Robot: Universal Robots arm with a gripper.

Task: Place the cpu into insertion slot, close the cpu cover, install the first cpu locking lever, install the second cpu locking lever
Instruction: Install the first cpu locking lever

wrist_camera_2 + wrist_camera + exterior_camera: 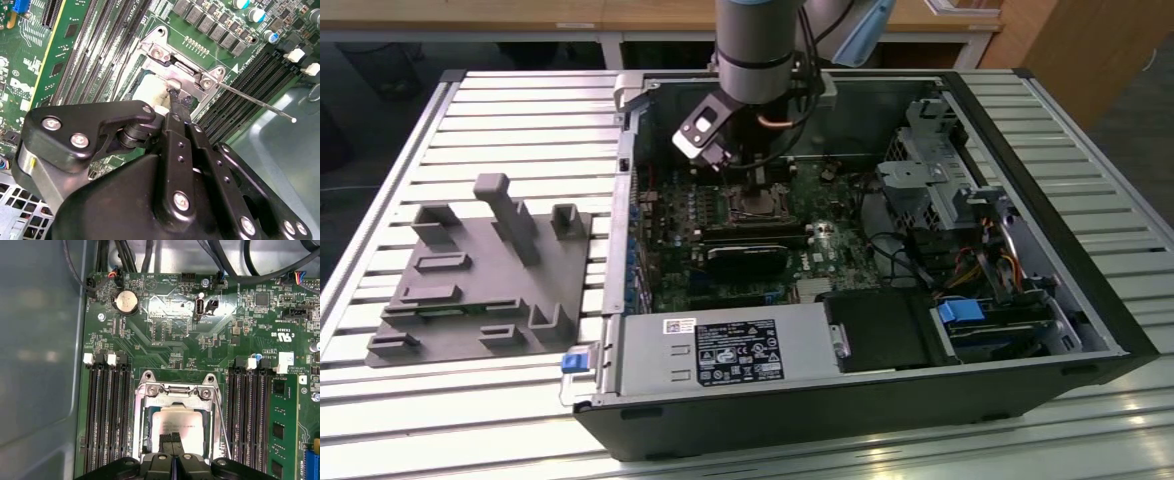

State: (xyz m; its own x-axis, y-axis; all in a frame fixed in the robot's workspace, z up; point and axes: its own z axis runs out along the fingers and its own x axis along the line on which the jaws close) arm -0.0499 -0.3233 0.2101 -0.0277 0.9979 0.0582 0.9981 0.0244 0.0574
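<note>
Your gripper point(172, 437) has its two black fingers drawn together with nothing visible between them. The tips rest on the small flat square cpu with the dull silver-grey metal top point(192, 422). That cpu lies flat in the dark square insertion slot point(147, 440) on the green circuit board point(170, 340). The thin silver metal cpu cover point(155, 401) appears to lie down around it, the chip showing through its cut-out. In the second wrist view a thin silver locking lever point(260, 104) sticks out free over the long black memory slots point(250, 80), so treat it as unlatched.

Handle the cpu as light, stiff and slick on top, and probably fragile underneath. If you must shift it, take it by two opposite edges and never drag it sideways. The cover is springy sheet metal, so press on its frame away from the hinge. The lever is a slender rod, best taken near its free end.

The open black computer case point(854, 410) on the slatted metal bench point(494, 110) holds the board and a silver power supply. A grey moulded fixture point(467, 290) sits beside the case, on the exterior view's left
</note>
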